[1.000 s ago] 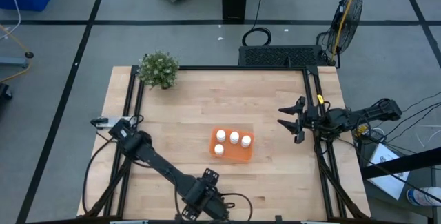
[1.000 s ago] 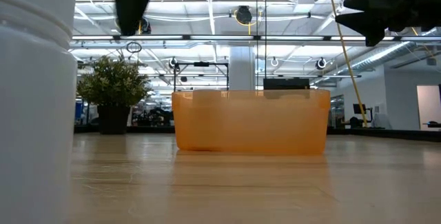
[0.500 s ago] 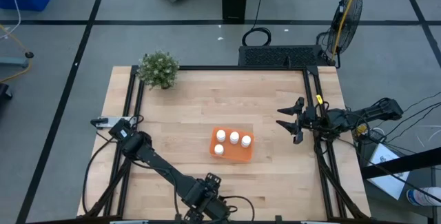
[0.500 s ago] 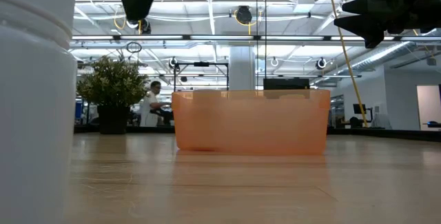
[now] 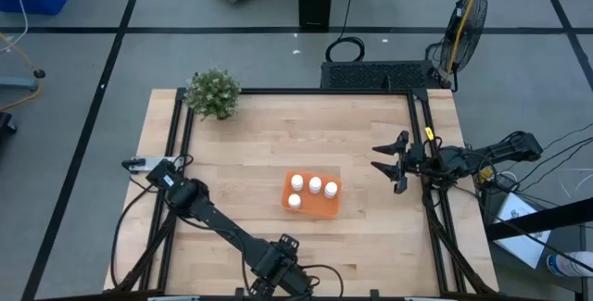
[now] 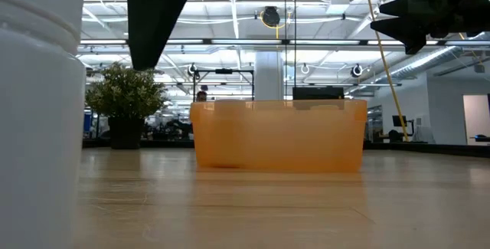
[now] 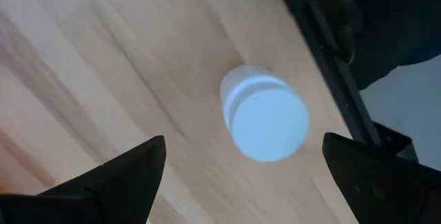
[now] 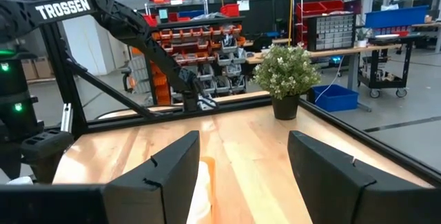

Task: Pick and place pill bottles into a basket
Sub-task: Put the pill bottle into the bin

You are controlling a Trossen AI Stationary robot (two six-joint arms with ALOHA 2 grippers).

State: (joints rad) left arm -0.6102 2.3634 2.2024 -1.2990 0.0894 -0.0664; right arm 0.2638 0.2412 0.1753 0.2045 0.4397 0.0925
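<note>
The orange basket [image 5: 312, 195] sits at the table's middle and holds several white pill bottles [image 5: 315, 184]; it also shows in the low view [image 6: 279, 136]. One more white bottle [image 7: 265, 114] stands upright on its base on the wood near the table's near edge, and looms large in the low view [image 6: 38, 111]. My left gripper [image 7: 244, 156] is open above this bottle, pointing down, one finger on either side, touching nothing; in the high view [image 5: 278, 278] the arm hides the bottle. My right gripper [image 5: 382, 162] is open and empty, raised near the right edge.
A green potted plant [image 5: 213, 94] stands at the far left corner. The table's dark frame rail [image 7: 331, 58] runs close beside the lone bottle. Bare wood lies between the basket and the near edge.
My left gripper has gone a little toward the table's near edge, over the lone bottle, and stays open. The bottle, the basket and my right arm have kept still.
</note>
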